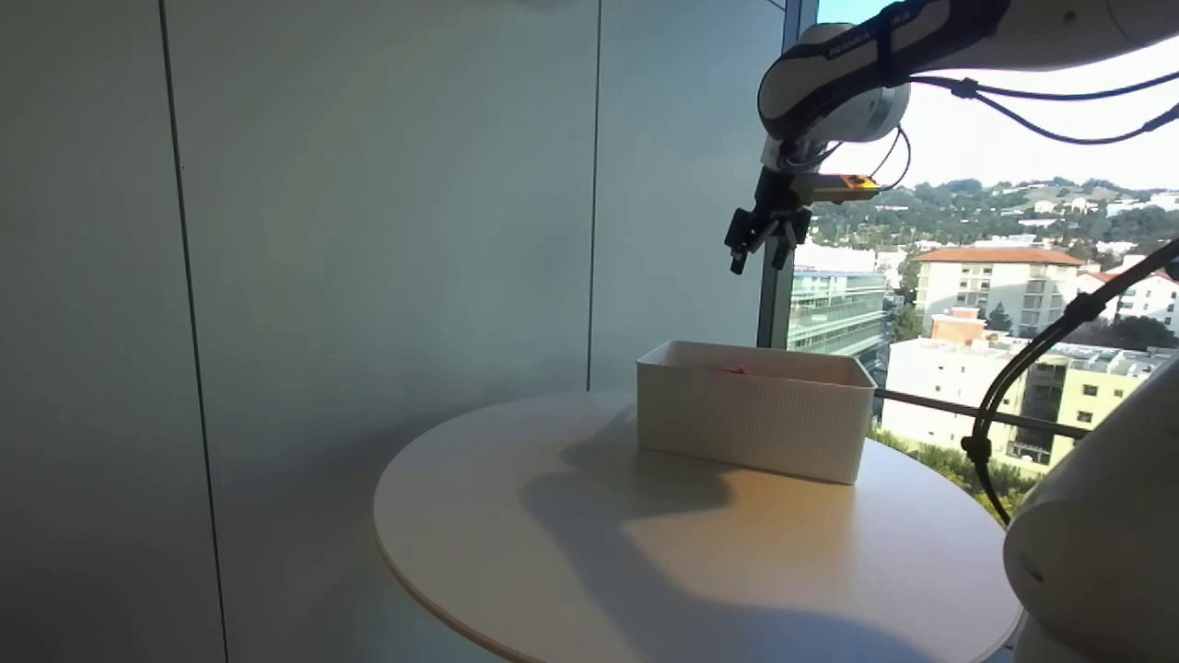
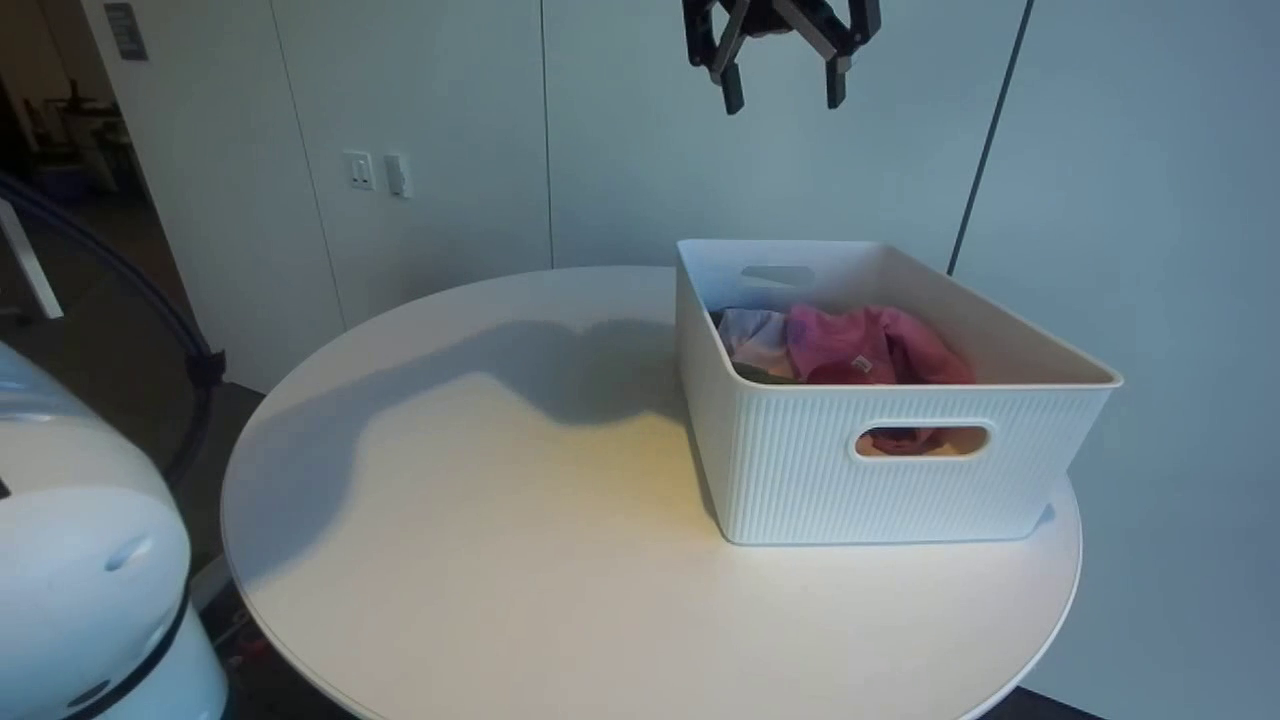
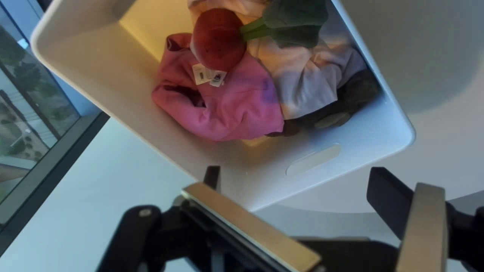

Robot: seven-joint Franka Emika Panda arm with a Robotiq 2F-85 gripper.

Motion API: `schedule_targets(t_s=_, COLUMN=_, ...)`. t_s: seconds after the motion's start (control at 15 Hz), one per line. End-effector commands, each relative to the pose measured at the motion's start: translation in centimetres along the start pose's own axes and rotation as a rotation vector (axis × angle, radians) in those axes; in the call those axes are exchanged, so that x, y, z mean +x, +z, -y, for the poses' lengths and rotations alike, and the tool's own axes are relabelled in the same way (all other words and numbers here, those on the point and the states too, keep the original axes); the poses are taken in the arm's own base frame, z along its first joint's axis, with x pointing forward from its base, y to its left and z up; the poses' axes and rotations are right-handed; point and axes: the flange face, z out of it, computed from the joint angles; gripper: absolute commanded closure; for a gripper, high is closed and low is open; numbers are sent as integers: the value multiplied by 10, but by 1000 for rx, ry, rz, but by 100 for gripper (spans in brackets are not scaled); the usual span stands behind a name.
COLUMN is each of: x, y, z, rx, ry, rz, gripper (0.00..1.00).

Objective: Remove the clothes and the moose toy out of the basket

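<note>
Removal seems not begun: the black angular pincer (image 2: 785, 95) is wide, with pink and pale cloth garments (image 3: 245, 105) inside the right-hand white rectangular plastic basket (image 2: 870, 505).

– how's the arm (image 1: 1041, 41) sitting?
– angles in from the upper right in an exterior view, wrist (image 1: 858, 118) bent downward
– ok and the jaws?
– pointing down, spread well apart tbh, both showing in the wrist view
</note>
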Motion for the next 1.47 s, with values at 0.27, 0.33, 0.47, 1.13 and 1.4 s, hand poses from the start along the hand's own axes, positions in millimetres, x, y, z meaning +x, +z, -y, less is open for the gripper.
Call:
schedule_targets(t_s=0.27, x=61, y=113, z=18, rx=159, ry=-29, rz=275, gripper=0)
schedule_targets(t_s=0.33, x=60, y=127, z=16, rx=114, ry=-11, rz=315, gripper=0)
schedule_targets(t_s=0.47, x=53, y=150, z=14, rx=42, ry=29, rz=390, gripper=0)
schedule_targets(t_s=1.13, x=43, y=228, z=20, rx=56, ry=89, rz=483, gripper=0)
schedule_targets(t_s=1.4, x=38, y=250, z=17, rx=106, ry=130, rz=497, gripper=0)
